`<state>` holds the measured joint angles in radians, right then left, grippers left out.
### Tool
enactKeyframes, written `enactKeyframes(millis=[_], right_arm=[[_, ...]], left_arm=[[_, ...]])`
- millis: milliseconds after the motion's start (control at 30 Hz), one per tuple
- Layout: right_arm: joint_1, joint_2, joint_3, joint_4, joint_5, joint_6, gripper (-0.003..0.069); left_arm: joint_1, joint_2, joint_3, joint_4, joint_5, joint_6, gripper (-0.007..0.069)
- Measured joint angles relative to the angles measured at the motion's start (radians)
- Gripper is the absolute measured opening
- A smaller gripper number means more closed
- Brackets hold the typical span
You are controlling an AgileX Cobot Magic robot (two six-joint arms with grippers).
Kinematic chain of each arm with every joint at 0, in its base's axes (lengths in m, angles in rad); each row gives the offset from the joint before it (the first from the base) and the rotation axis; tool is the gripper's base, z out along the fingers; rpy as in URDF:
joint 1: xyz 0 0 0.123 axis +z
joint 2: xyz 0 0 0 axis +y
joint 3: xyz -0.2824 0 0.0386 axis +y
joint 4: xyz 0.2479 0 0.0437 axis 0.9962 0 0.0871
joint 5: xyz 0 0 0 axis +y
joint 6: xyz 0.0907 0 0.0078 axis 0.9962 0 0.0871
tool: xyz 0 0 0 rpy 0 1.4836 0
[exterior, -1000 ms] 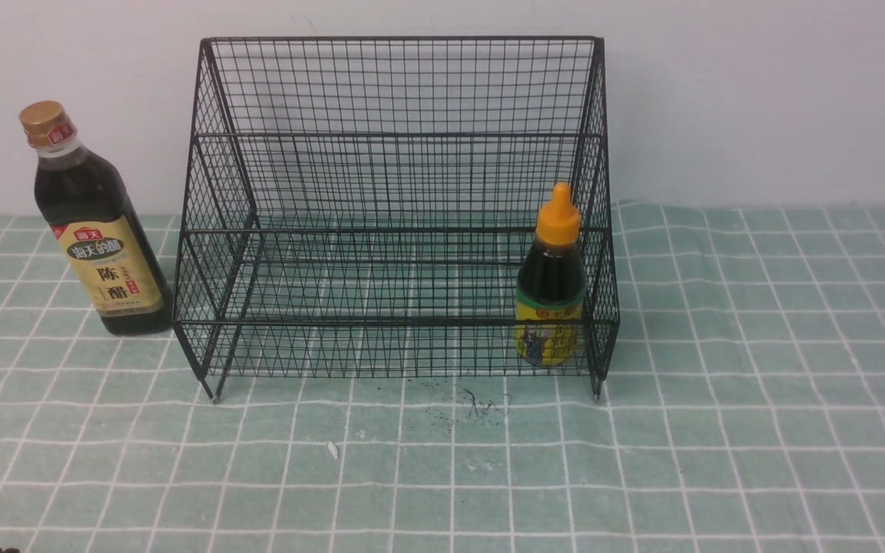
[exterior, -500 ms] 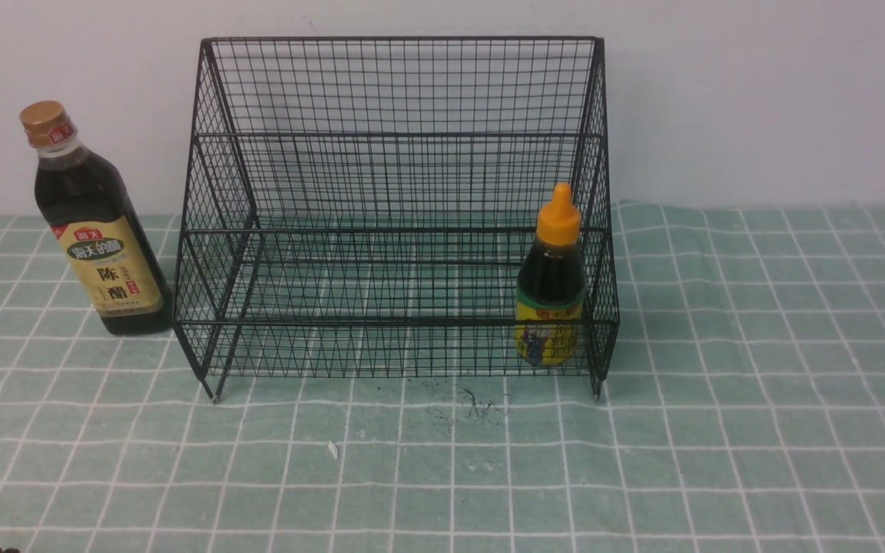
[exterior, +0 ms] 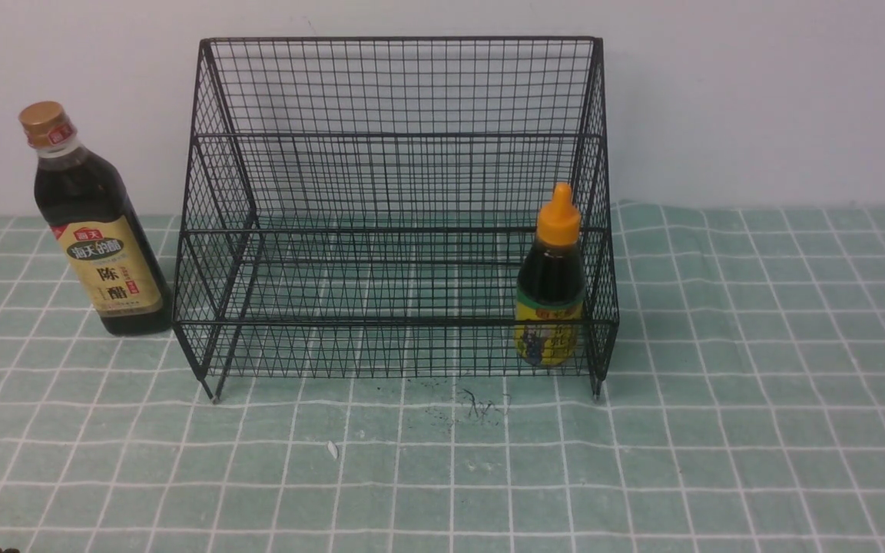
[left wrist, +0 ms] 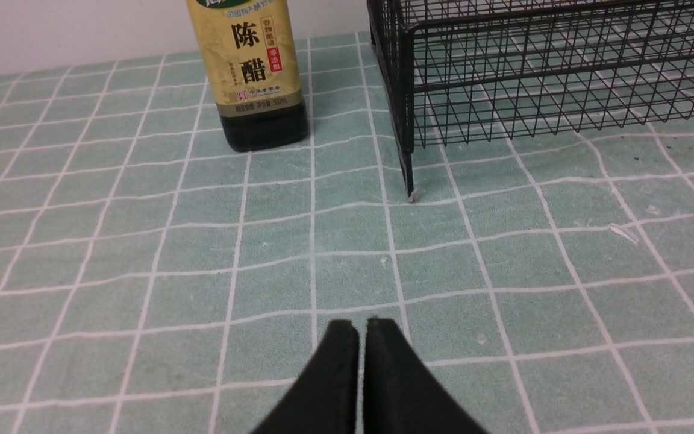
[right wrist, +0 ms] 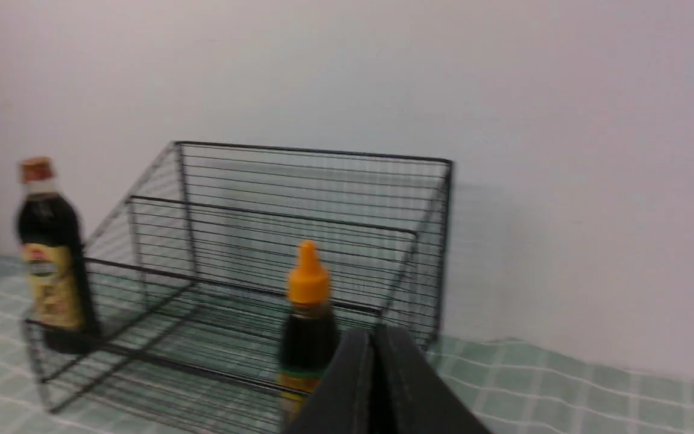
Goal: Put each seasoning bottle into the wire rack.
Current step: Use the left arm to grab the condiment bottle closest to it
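Checked desk [exterior: 719,461]: tall bottle [exterior: 94,230] upright left of wire rack [exterior: 400,92], farther out than the clenched, empty left end effector [left wrist: 360,328], judged nearer; right end effector [right wrist: 374,331] likewise clenched.

Black wire-mesh stepped rack [exterior: 400,92]: upright on short legs, tall back. Short dark-liquid bottle [exterior: 551,284], orange nozzle cap, yellow-green label: upright inside rack, front tier, right end. Tall dark-liquid bottle [exterior: 97,230], gold cap, tan label: upright outside, just beside rack's left side.
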<state>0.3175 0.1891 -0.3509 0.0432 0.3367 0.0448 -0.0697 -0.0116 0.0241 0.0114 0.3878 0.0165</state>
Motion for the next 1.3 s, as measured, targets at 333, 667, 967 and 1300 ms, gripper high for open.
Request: enactKeyframes(millis=[333,667,967,1300], right_arm=[[-0.258,-0.160,0.371,-0.054,0.029,-0.023,-0.0013],[-0.259,-0.201,0.373,-0.058,0.037,-0.026,-0.0013],[-0.259,-0.201,0.373,-0.058,0.037,-0.027,-0.0013],[-0.259,-0.201,0.373,-0.058,0.037,-0.027,-0.0013]], left_arm=[[0.000,0.000,0.000,0.000,-0.002,0.000,-0.0003],[0.000,0.000,0.000,0.000,-0.001,0.000,-0.0003],[0.000,0.000,0.000,0.000,-0.001,0.000,-0.0003],[0.000,0.000,0.000,0.000,-0.001,0.000,-0.0003]])
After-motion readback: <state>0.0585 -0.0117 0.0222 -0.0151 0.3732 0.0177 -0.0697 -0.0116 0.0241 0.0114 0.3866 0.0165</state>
